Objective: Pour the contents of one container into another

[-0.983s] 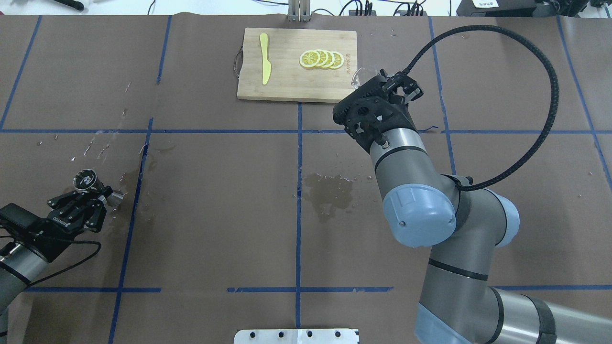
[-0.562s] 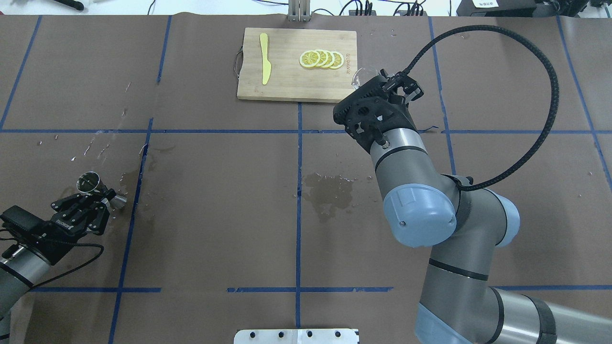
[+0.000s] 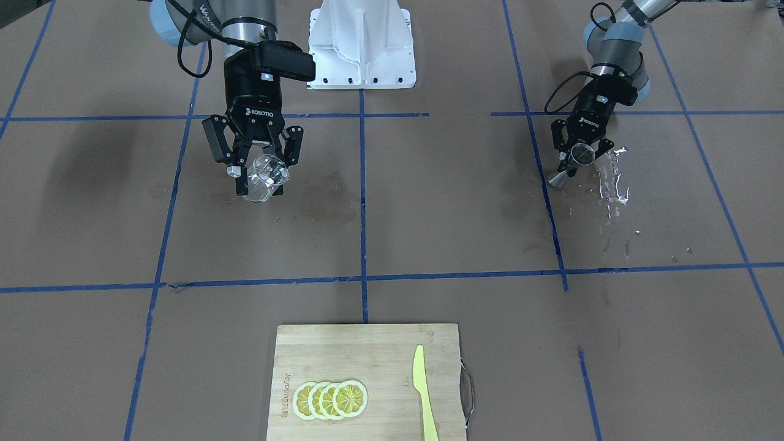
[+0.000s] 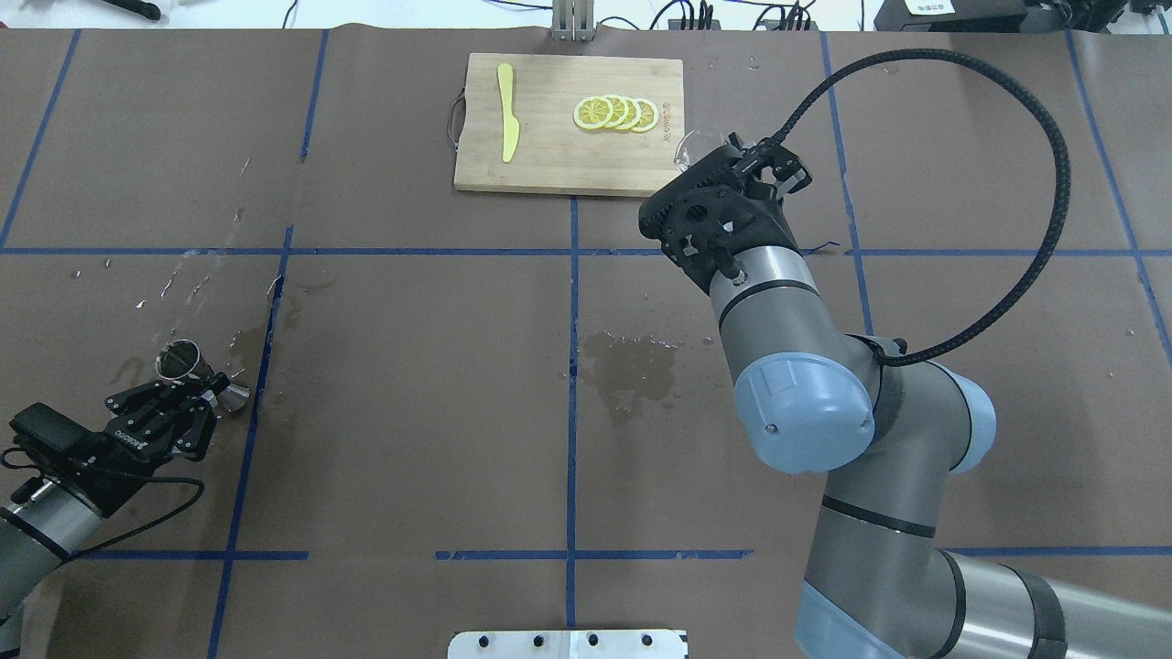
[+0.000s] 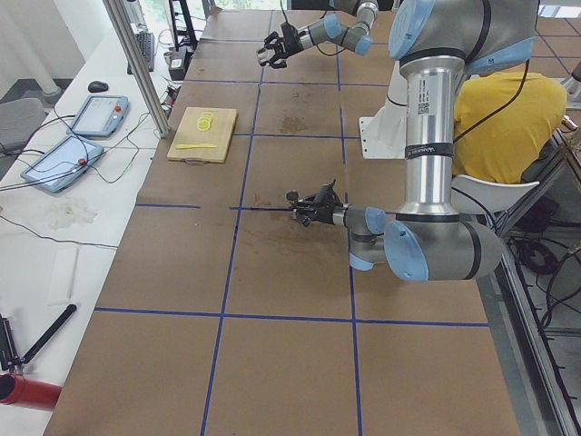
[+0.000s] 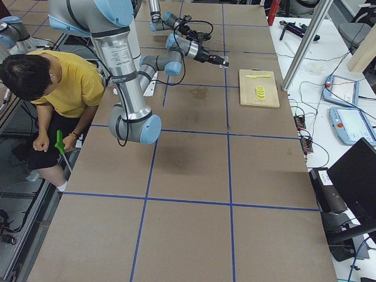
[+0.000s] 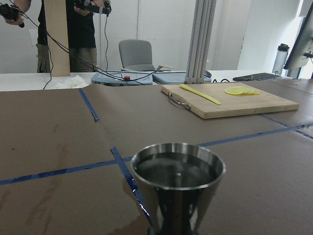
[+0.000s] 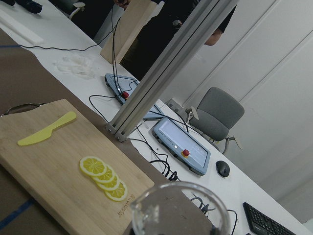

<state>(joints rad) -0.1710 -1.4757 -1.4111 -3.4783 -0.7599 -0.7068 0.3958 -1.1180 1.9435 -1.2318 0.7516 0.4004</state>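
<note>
Holding both vessels, arms well apart.
Right gripper (image 3: 261, 182) fingers clamp the clear cup (image 3: 267, 170), tilted, above the table (image 3: 429, 233); left gripper (image 3: 573, 163) fingers pinch the steel jigger (image 3: 584, 155) at its waist, liquid inside.

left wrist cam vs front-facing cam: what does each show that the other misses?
Left wrist only: a close look into the jigger, whose top cup looks filled with liquid. It also shows a grey chair and a standing person in the background.

Front-facing only: the left gripper shut on the jigger, the right gripper holding a tilted clear cup, wet splashes beside the jigger, and the white robot base.

Shared: the jigger, the cutting board, the lemon slices and the yellow knife.
</note>
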